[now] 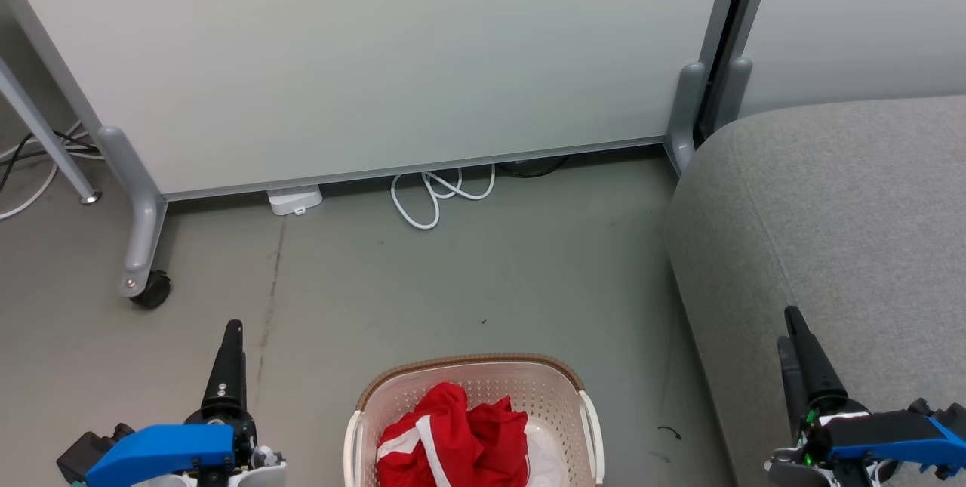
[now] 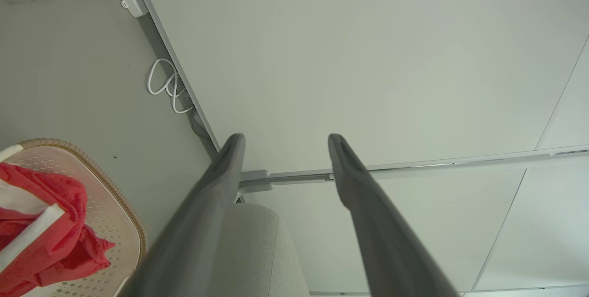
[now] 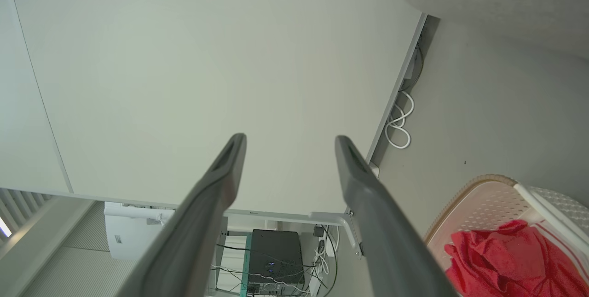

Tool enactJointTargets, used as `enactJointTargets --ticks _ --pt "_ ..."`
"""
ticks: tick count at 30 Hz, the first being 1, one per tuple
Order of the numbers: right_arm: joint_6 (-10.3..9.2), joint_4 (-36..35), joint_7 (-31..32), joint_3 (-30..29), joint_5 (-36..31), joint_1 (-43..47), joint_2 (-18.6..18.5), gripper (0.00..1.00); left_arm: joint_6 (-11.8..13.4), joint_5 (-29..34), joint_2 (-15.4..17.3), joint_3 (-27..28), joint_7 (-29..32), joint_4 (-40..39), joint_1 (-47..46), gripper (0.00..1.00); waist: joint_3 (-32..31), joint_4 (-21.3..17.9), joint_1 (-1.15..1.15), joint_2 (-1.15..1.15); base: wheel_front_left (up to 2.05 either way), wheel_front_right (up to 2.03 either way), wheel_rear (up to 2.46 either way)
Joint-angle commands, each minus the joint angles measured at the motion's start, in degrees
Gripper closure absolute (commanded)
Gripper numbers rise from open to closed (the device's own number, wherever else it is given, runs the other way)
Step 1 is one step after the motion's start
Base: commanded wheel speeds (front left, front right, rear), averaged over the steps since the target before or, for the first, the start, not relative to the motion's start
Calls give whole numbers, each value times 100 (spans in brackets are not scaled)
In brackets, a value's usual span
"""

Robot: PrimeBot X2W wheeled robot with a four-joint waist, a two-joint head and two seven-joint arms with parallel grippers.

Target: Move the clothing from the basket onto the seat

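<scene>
Locate the bright red soft fabric clothing (image 1: 453, 434). It lies crumpled in the cream-white perforated plastic basket (image 1: 472, 360) on the floor, between the two arms. The heap shows no clear long axis. The left fingers (image 2: 216, 182) and the right fingers (image 3: 221, 172) stand wide apart and hold nothing. The clothing lies inward of and below each pair. Judge the left arm slightly nearer. The large grey woven-fabric seat (image 1: 845, 208) lies to the right, by the right fingers.
</scene>
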Motion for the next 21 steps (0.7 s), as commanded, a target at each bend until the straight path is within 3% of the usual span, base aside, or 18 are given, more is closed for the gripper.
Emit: enactJointTargets --ticks 1,21 --pt "9 -118 -66 26 -301 -128 -26 0 33 219 43 -47 -69 -120 -171 0 1 0 0 0 0 0 0" --pt "12 -160 -518 124 -3014 -131 -37 0 189 2706 138 -527 -520 -83 -205 0 -8 22 0 0 0 0 0"
